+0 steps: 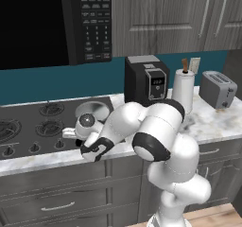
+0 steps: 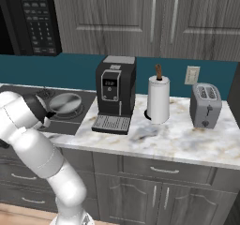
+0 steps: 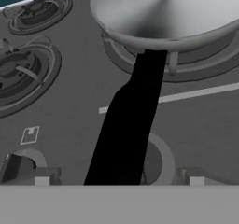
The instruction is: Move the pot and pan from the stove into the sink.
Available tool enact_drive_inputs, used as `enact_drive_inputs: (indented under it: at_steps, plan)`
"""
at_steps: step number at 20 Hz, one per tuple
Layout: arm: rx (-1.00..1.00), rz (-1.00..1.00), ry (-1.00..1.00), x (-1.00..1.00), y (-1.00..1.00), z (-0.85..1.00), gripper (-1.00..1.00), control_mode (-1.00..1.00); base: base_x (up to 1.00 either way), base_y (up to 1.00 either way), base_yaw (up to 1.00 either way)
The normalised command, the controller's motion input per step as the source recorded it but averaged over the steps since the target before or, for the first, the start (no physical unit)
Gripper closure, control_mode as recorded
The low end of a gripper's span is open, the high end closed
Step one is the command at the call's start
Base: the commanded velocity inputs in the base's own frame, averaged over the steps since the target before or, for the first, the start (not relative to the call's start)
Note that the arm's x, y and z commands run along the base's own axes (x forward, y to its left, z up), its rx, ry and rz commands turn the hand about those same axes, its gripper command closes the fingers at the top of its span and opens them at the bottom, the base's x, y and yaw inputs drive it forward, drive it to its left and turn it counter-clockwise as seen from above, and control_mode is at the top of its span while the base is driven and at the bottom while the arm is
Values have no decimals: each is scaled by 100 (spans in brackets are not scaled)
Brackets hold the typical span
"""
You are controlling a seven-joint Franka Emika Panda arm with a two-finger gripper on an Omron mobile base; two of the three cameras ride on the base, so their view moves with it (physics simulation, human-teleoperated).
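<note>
- The hand (image 3: 119, 181) hangs low over the front edge of the stove (image 1: 28, 131), its two fingers spread to their full width and holding nothing.
- In the hand view the fingertips (image 3: 42, 177) rise at the bottom, one on each side of a long black handle (image 3: 128, 134).
- That handle runs between the fingers and away to the pan (image 3: 168, 17); whether the fingers touch it, I cannot tell.
- Knobs (image 1: 34, 148) line the stove's front edge, just beside the hand in the left base view, where the hand (image 1: 78, 138) is mostly hidden behind the arm's wrist.
- The pan (image 2: 65, 102) sits on the stove's right-hand burner, shallow, round and grey, its inside bare.
- In the left base view the pan (image 1: 92, 110) lies just behind the wrist.
- Black burner grates (image 3: 23, 76) lie left of the pan, with nothing on them.
- Right of the stove, a coffee machine (image 2: 115, 95) stands on the marble desk (image 2: 178, 142), close to the pan but apart from it.
- Further right stand a paper towel roll (image 2: 158, 100) and then a toaster (image 2: 205, 106), each well apart from the stove.
- A microwave (image 1: 71, 22) hangs above the stove, against the teal wall (image 1: 56, 82).
- Grey cupboards (image 2: 154, 18) fill the wall above the desk.
</note>
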Motion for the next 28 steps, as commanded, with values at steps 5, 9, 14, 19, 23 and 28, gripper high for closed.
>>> enact_drive_inputs:
  at_steps: [5,9,14,19,23,28]
  plan:
    - [0,0,0,0,0,-1,100,-100,0,0,0]
    - [0,0,0,0,0,0,100,-100,0,0,0]
    - [0,0,0,0,0,4,100,-100,0,0,0]
    - [1,0,1,0,0,40,100,-100,0,0,0]
    - [0,-3,1,0,0,50,100,-100,0,0,0]
    - [0,-2,7,-2,-4,48,100,-100,0,0,0]
